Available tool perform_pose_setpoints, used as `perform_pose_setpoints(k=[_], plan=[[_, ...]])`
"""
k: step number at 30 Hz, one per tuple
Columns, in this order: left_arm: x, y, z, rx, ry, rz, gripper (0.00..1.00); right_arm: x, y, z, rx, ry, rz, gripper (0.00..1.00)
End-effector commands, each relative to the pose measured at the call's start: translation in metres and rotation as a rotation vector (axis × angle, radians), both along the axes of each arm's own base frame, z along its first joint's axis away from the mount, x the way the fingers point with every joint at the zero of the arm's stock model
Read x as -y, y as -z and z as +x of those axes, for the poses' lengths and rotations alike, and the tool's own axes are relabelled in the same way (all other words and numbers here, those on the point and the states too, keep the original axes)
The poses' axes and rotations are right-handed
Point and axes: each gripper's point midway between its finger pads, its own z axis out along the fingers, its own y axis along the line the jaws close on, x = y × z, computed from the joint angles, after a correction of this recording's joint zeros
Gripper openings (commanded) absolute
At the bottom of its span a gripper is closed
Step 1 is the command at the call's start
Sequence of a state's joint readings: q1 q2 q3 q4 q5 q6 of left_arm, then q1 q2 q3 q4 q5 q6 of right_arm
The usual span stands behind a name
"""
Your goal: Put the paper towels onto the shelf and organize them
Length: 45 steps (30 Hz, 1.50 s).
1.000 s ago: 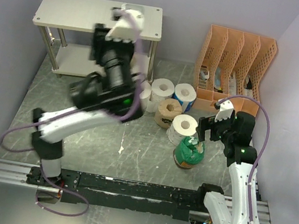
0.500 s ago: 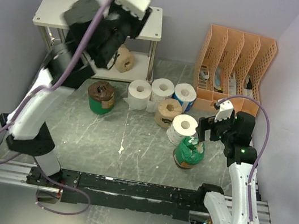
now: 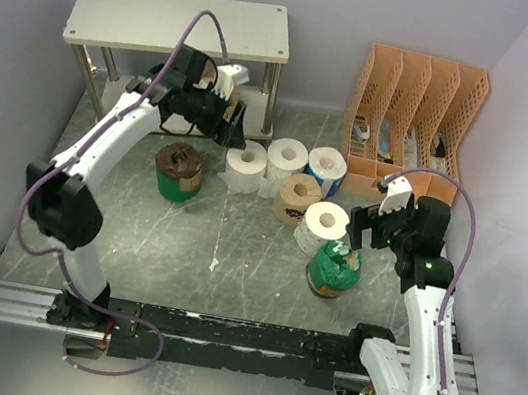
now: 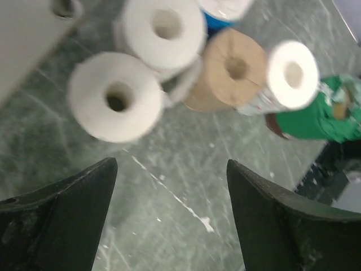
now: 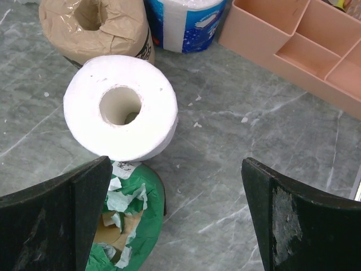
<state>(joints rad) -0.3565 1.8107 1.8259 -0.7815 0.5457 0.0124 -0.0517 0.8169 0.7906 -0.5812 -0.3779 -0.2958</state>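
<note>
White round paper towel roll (image 4: 115, 97) stands upright at eleven o'clock, near our left pincer (image 4: 170, 165), which we see wide open.

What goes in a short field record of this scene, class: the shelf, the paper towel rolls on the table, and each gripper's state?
Shelf: pale two-tier rack with silver tube legs, back left; top board bare.
Left gripper: open, empty.
Right gripper: open, empty.
Centre cluster: left white paper roll, rear white paper roll, blue-printed roll, tan roll, white roll by right gripper.
Green pair: green-wrapped roll near shelf, green-wrapped roll near right gripper.
</note>
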Motion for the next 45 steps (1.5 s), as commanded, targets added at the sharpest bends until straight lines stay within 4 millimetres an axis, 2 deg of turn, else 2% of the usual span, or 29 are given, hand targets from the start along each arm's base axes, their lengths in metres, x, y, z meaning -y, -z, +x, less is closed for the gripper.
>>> perform_pose_setpoints(k=[1, 4, 8, 10, 13, 16, 19, 21, 25, 26, 32, 34, 35, 38, 41, 45], plan=[[-0.003, -0.017, -0.034, 0.052, 0.002, 0.005, 0.89, 0.001, 0.004, 0.001, -0.004, -0.005, -0.005, 1.00], [-0.012, -0.018, -0.035, 0.091, -0.049, 0.052, 0.85, 0.000, 0.004, 0.001, -0.003, -0.012, -0.004, 1.00], [-0.030, -0.026, -0.028, 0.254, -0.248, 0.143, 0.84, 0.000, 0.003, 0.000, 0.001, -0.012, -0.004, 1.00], [-0.050, -0.021, -0.023, 0.349, -0.415, 0.250, 0.85, 0.001, 0.003, 0.000, 0.003, -0.010, -0.005, 1.00], [-0.079, 0.006, -0.021, 0.447, -0.591, 0.470, 0.84, 0.000, 0.003, 0.001, 0.002, -0.012, -0.006, 1.00], [-0.080, 0.035, -0.026, 0.415, -0.566, 0.569, 0.84, 0.000, 0.004, 0.001, -0.003, -0.012, -0.005, 1.00], [-0.068, 0.042, -0.025, 0.395, -0.509, 0.523, 0.85, 0.000, 0.004, 0.000, -0.001, -0.012, -0.005, 1.00], [-0.065, 0.040, -0.018, 0.455, -0.501, 0.500, 0.85, 0.000, 0.003, 0.000, 0.003, -0.015, -0.005, 1.00], [-0.097, 0.026, 0.010, 0.571, -0.732, 0.647, 0.85, 0.001, 0.003, 0.000, 0.006, -0.011, -0.007, 1.00], [-0.099, 0.027, 0.017, 0.591, -0.756, 0.686, 0.84, 0.001, 0.003, 0.000, 0.005, -0.011, -0.008, 1.00], [-0.071, 0.019, 0.063, 0.713, -0.780, 0.639, 0.84, 0.002, 0.000, 0.000, 0.018, -0.003, -0.013, 1.00], [-0.062, 0.023, 0.081, 0.739, -0.766, 0.682, 0.83, 0.003, -0.001, 0.000, 0.023, 0.000, -0.015, 1.00], [-0.059, 0.032, 0.090, 0.748, -0.764, 0.726, 0.83, 0.004, -0.002, -0.001, 0.028, 0.004, -0.017, 1.00], [-0.055, 0.026, 0.112, 0.824, -0.809, 0.802, 0.83, 0.004, -0.003, -0.001, 0.039, 0.007, -0.019, 1.00], [-0.056, 0.017, 0.125, 0.887, -0.857, 0.863, 0.81, 0.005, -0.005, -0.001, 0.045, 0.012, -0.024, 1.00], [-0.052, 0.027, 0.142, 0.896, -0.841, 0.956, 0.81, 0.006, -0.004, -0.001, 0.042, 0.014, -0.025, 1.00]])
